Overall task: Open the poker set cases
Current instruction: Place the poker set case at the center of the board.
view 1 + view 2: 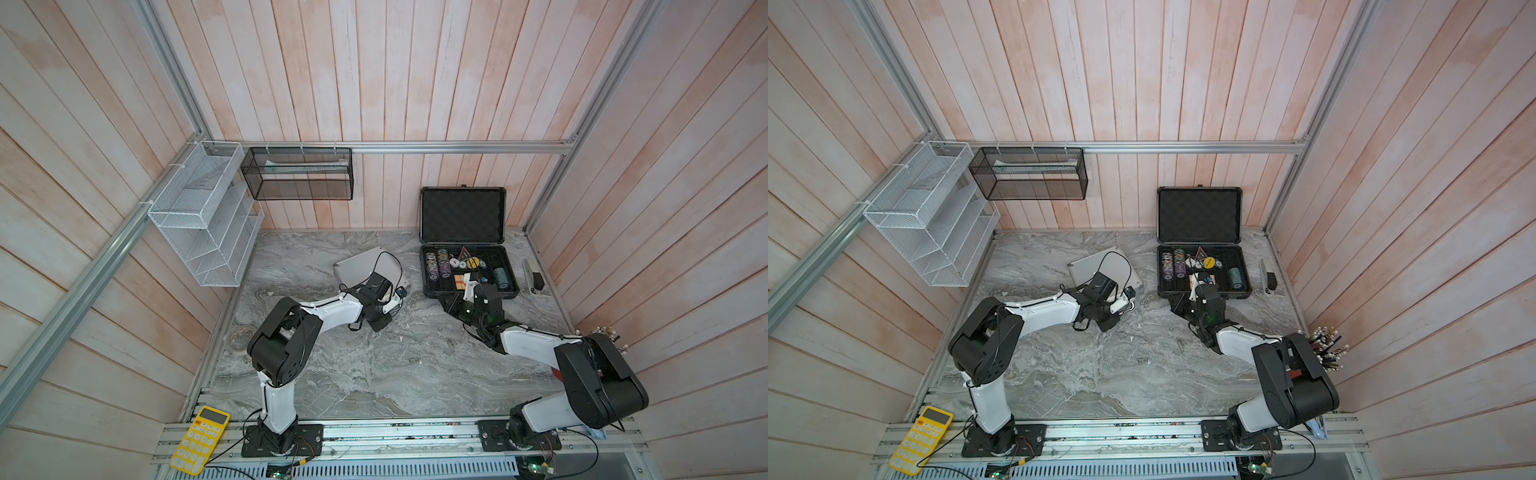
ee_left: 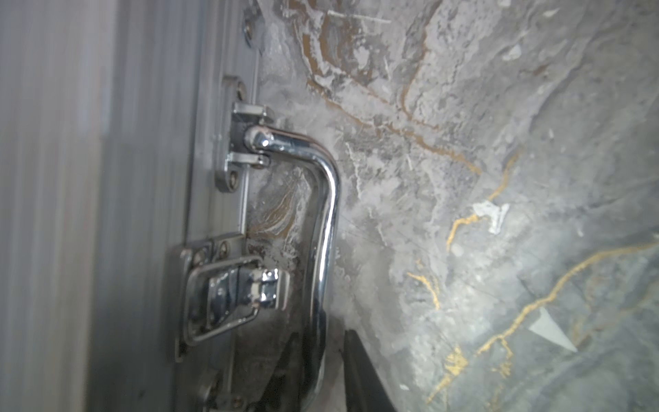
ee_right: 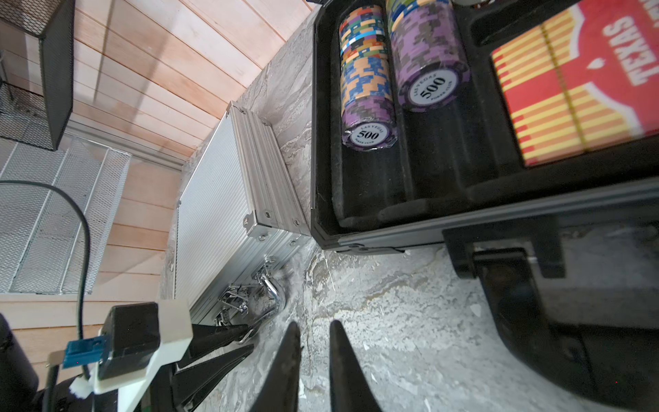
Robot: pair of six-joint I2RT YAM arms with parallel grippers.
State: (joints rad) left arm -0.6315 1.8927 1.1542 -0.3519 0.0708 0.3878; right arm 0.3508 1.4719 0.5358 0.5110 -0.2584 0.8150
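The silver aluminium case [image 1: 357, 266] lies closed mid-frame on the desk [image 1: 374, 374], just left of the dark grey case [image 1: 461, 216], which stands open right of centre, lid upright, poker chips [image 3: 367, 89] inside. Jaws of the left arm [image 1: 332, 311] straddle the silver case's chrome handle [image 2: 328, 214], slightly spread. Jaws of the right arm [image 1: 532, 340] are narrowly parted, empty, near the dark case's front edge.

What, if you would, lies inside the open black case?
The black case holds poker chip rows, a red Texas card deck and round buttons in foam; the right arm hides part of the front middle.
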